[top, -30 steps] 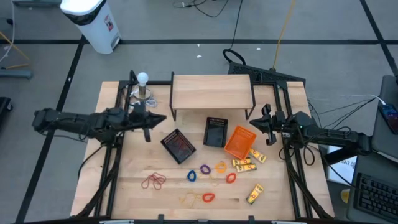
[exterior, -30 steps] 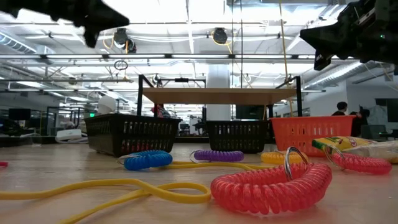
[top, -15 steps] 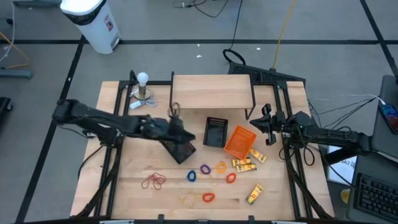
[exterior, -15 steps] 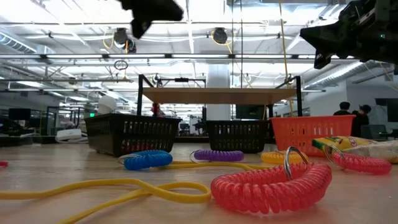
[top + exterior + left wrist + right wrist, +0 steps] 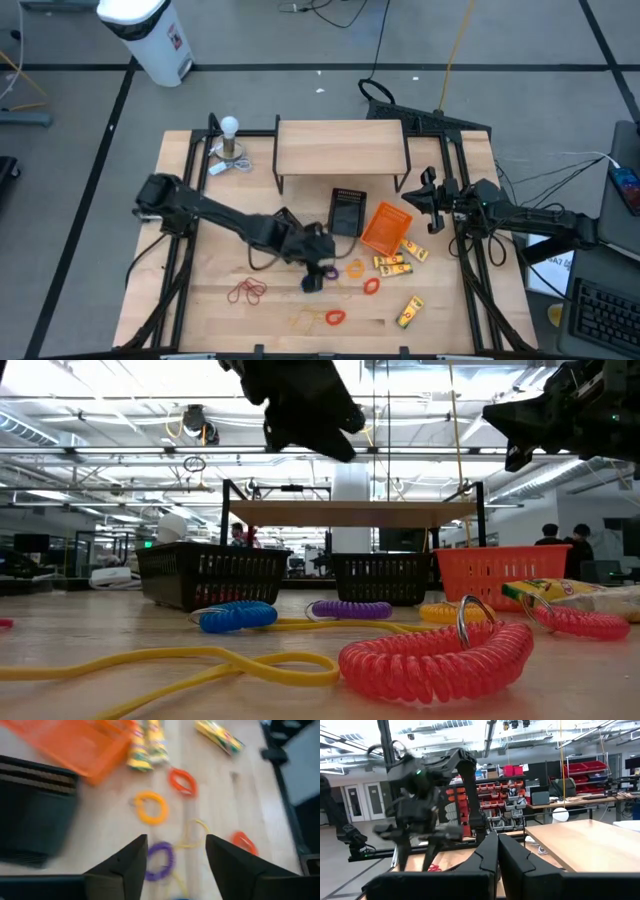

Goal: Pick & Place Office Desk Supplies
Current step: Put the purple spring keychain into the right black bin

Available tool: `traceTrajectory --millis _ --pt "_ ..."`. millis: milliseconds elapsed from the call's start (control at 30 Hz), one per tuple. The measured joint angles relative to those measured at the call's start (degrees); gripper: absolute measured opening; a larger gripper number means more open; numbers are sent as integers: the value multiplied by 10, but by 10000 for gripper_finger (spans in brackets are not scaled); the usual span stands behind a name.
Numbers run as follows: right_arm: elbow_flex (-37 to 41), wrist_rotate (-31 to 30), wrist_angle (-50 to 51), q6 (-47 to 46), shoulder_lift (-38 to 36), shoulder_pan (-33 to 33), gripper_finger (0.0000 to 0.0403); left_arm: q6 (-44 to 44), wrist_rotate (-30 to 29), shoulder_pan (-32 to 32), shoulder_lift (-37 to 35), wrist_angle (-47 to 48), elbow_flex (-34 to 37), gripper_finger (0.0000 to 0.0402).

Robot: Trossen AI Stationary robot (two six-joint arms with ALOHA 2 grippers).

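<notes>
From table height, the nearest thing is a red coiled loop [image 5: 435,660] with a metal ring, lying beside a long yellow band [image 5: 190,665]; behind them sit a blue coil [image 5: 237,616], a purple coil [image 5: 350,609] and yellow packets [image 5: 570,592], and farther back two black mesh trays [image 5: 212,574] and an orange tray [image 5: 497,572] in front of a wooden shelf [image 5: 350,512]. This view shows the coils' spiral form, which the overhead camera flattens to small rings. The overhead camera alone shows the layout: the left gripper [image 5: 318,262] hangs over the middle of the table [image 5: 200,310], just above the blue and purple coils and beside the upright black tray [image 5: 347,211], while a cluster of red bands [image 5: 246,291] lies well apart toward the table's left front. Its wrist camera looks down past spread, empty fingers [image 5: 122,865] on the purple coil [image 5: 161,861], an orange ring [image 5: 151,807] and a red ring [image 5: 182,781], with packets [image 5: 147,745] and the orange tray beyond. The right gripper [image 5: 432,212] waits at the table's right edge, fingers pressed together on nothing. Compared with a second ago, the left arm has swung from the far left side near the white ball [image 5: 230,126], across the tilted mesh tray, to the coils, and its fingers have parted; the right arm has not moved, and every supply lies where it lay.
</notes>
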State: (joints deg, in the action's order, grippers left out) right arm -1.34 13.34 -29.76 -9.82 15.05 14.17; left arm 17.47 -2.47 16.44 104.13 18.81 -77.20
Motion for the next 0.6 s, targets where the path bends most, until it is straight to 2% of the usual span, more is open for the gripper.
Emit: traceTrajectory --millis 67,200,300,433,600 --pt "0 0 0 0 0 0 4 0 27 5 23 7 -17 217" --pt "0 -15 -7 8 0 0 4 5 31 14 59 17 -33 225" --pt "0 -47 -24 20 0 0 4 9 13 19 82 20 -39 225" --pt "0 -44 -10 15 0 0 4 2 -18 22 113 25 -39 225" --pt "0 -43 -4 -1 0 0 4 -11 -25 21 136 22 -39 225"
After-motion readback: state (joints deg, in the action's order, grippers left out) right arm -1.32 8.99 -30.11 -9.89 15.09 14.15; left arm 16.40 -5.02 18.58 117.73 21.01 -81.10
